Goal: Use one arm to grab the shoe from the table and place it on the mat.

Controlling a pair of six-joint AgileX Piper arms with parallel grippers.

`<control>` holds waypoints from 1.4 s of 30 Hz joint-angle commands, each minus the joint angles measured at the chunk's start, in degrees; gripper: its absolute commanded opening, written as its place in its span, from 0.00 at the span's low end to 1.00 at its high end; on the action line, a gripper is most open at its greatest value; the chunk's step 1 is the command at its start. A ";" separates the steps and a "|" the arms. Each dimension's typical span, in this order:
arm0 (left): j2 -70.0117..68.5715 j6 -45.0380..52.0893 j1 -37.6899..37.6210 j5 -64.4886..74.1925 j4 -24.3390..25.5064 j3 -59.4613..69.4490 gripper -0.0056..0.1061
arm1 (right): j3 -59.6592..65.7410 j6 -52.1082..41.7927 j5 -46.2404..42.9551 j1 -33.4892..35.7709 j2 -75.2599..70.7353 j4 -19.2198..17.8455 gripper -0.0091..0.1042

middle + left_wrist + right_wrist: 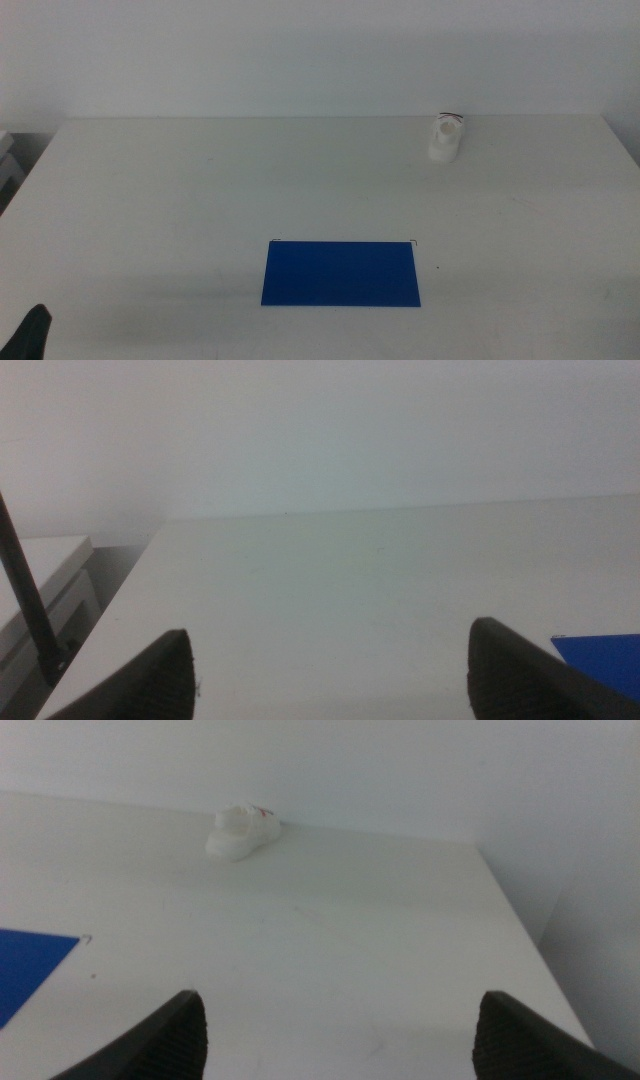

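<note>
Above bare table point(330, 960), right hand point(335, 1030) gapes wide — holding nothing.

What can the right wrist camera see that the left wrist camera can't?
Only the right wrist view shows the shoe, lying alone at the table's far edge, framed between the right gripper and its wide-open jaws. Only the left wrist view shows the left gripper, jaws also open, plus pale furniture and a black cable beside the table. Both views share the white table and a corner of the blue mat, with nothing on it.
</note>
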 commanded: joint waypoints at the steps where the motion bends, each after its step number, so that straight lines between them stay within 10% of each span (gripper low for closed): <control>1: -0.77 -0.26 -0.23 -4.65 -0.55 0.40 0.89 | -2.46 -0.26 -2.51 -0.47 -1.30 -0.13 0.89; 25: -0.77 -0.26 -0.23 -4.65 -0.55 0.40 0.89 | -40.51 0.19 8.95 -0.47 39.80 -1.67 0.89; 37: -0.77 -0.26 -0.23 -4.65 -0.55 0.40 0.89 | -70.14 18.82 25.50 7.92 68.89 -3.96 0.89; 42: -0.77 -0.26 -0.23 -4.65 -0.55 0.40 0.89 | -84.28 30.31 31.91 12.11 83.02 -10.25 0.89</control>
